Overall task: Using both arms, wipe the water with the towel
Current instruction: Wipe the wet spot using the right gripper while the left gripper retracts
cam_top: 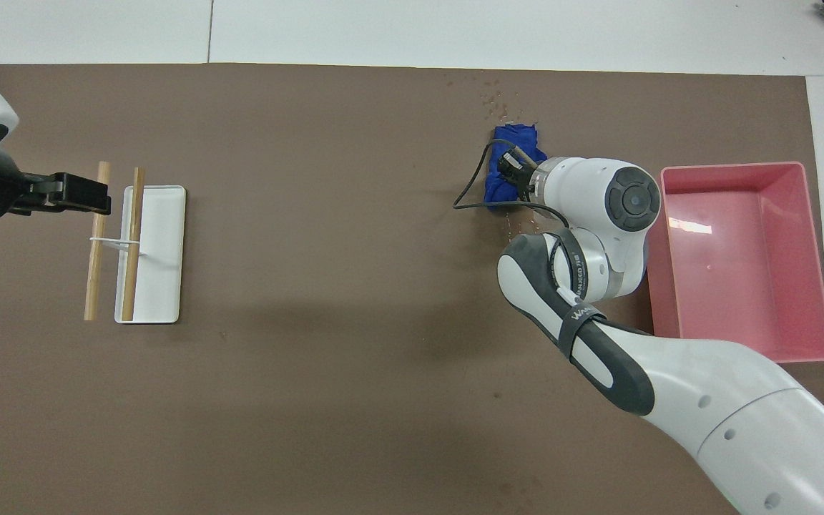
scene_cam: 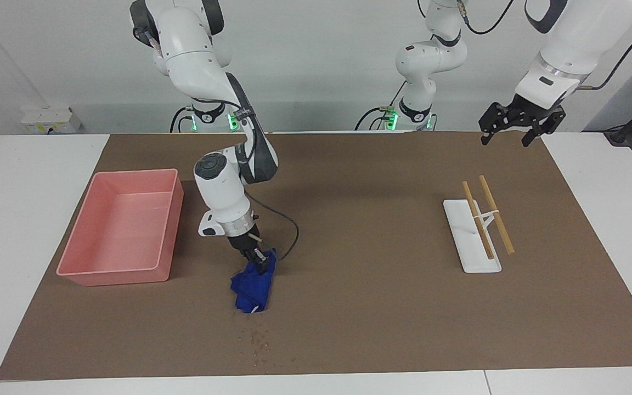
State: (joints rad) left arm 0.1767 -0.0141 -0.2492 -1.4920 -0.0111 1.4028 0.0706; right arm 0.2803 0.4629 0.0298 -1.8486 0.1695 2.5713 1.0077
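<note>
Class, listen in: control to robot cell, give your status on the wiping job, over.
Right gripper shut on towel, pressing it onto mat beside pink bin. Left gripper open, raised beside white tray. Water drops remain by towel. Nothing in the way.

My white table (scene_cam: 30,181) carries a brown mat (scene_cam: 360,307) over most of it. On the mat: pink bin (scene_cam: 74,271) mid-left of the facing frame, blue towel (scene_cam: 250,288) lower centre with water (scene_cam: 258,343) specks just below, white tray (scene_cam: 461,227) with two wooden sticks (scene_cam: 496,214) centre-right.
</note>
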